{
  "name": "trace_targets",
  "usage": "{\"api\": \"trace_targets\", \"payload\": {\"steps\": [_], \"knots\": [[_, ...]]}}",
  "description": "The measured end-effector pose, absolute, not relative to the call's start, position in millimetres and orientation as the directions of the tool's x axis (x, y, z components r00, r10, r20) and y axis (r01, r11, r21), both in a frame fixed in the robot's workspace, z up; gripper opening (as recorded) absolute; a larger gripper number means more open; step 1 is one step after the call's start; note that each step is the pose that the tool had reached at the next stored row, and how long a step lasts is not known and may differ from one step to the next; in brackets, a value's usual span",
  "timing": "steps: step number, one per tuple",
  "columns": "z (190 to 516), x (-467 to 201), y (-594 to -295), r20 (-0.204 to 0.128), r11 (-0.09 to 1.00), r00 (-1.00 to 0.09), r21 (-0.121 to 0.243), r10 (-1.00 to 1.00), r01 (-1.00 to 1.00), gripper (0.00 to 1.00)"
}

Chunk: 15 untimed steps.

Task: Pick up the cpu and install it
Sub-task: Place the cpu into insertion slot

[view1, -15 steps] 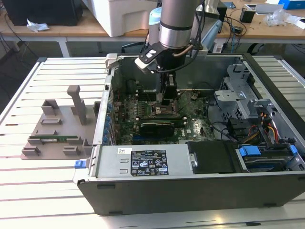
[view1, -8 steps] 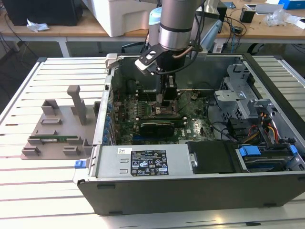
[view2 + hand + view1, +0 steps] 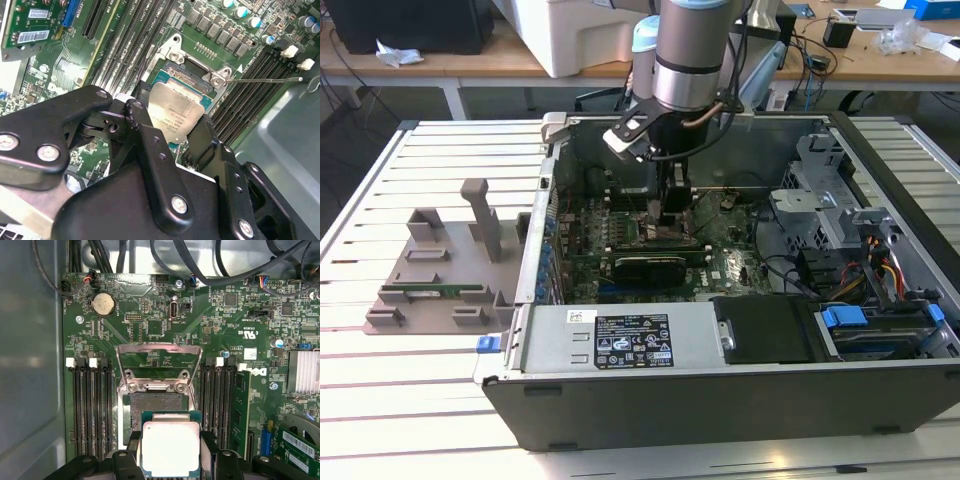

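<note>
The cpu [image 3: 171, 450] sat pinched at its thin edges in the gripper [image 3: 171, 460], which was closed on it, low over the open socket [image 3: 152, 407] beneath the tool. Light, stiff but fragile, I'd judge: edges only, gentle squeeze.

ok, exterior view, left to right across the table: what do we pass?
Grey fixture → case's left wall → gripper, shut on the cpu → grey drive cage → coloured cables.
</note>
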<state>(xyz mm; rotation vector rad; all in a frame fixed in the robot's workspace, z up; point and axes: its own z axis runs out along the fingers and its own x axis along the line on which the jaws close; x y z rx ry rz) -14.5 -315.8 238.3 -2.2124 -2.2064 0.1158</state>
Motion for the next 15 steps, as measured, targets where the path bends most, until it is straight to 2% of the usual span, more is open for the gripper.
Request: {"api": "trace_targets", "payload": {"steps": [15], "knots": [[218,-14,-310,-0.042,-0.002,0.0,-0.063,0.999,0.998,0.55]]}}
